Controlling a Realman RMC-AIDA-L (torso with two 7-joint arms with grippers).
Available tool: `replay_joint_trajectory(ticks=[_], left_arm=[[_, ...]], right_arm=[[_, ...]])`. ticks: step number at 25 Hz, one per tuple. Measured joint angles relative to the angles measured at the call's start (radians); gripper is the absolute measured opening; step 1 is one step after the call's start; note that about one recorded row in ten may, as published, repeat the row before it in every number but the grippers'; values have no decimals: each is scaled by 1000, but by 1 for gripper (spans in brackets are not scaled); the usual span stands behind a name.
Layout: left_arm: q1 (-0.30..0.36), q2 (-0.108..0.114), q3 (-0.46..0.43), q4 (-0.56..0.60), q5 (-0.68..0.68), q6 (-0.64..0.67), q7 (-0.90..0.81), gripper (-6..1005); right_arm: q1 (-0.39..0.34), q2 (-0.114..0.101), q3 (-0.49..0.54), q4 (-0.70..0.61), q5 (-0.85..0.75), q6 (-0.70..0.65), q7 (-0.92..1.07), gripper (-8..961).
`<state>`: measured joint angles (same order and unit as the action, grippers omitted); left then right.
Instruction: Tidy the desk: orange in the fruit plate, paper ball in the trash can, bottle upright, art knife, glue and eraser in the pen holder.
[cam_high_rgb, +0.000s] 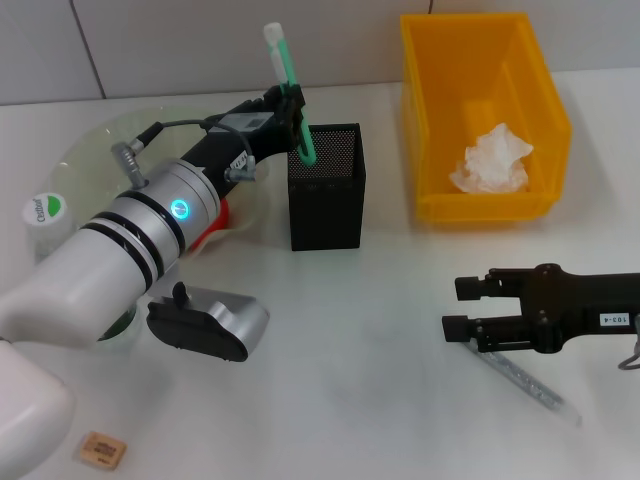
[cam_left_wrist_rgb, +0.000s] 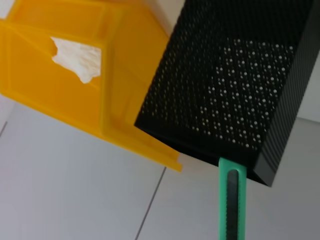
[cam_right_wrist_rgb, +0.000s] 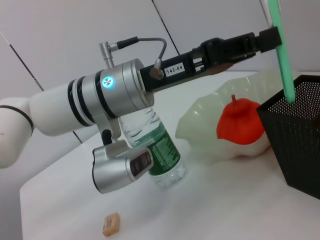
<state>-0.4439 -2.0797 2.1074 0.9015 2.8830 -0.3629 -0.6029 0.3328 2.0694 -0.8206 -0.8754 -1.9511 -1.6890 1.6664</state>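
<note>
The green knife (cam_high_rgb: 288, 88) is gripped by the closed left gripper (cam_high_rgb: 292, 108) at about 11 o'clock on the table (cam_high_rgb: 380, 380), held nearly upright, its lower tip dipped just inside the near-left rim of the black mesh holder (cam_high_rgb: 326, 195) and its pale top end raised well above it. In the left wrist view the knife (cam_left_wrist_rgb: 232, 200) is seen touching the holder's rim (cam_left_wrist_rgb: 220, 85). The orange (cam_right_wrist_rgb: 239, 122) is seen lying in the clear plate (cam_right_wrist_rgb: 220, 112) in the right wrist view; in the head view it is mostly hidden behind the left arm, at 10 o'clock. The bottle (cam_right_wrist_rgb: 160, 152) is stood upright beside the plate, its white cap (cam_high_rgb: 46, 210) seen at 9 o'clock. The paper ball (cam_high_rgb: 492, 160) is seen inside the yellow bin (cam_high_rgb: 440, 110) at 1 o'clock. The eraser (cam_high_rgb: 101, 450) is left lying at 7 o'clock, well apart from the holder. At 4 o'clock the right gripper (cam_high_rgb: 462, 306) is held low over the table with its fingers spread apart and nothing between them; the clear glue tube (cam_high_rgb: 530, 385) is seen lying flat just beneath and beside it.
</note>
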Motion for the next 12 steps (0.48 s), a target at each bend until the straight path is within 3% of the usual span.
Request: replay_joint_trajectory(ticks=[12], left_arm=[[-5, 0, 20, -4, -2, 3, -11, 197]], right_arm=[[-8, 1, 0, 3, 0, 0, -2, 758]])
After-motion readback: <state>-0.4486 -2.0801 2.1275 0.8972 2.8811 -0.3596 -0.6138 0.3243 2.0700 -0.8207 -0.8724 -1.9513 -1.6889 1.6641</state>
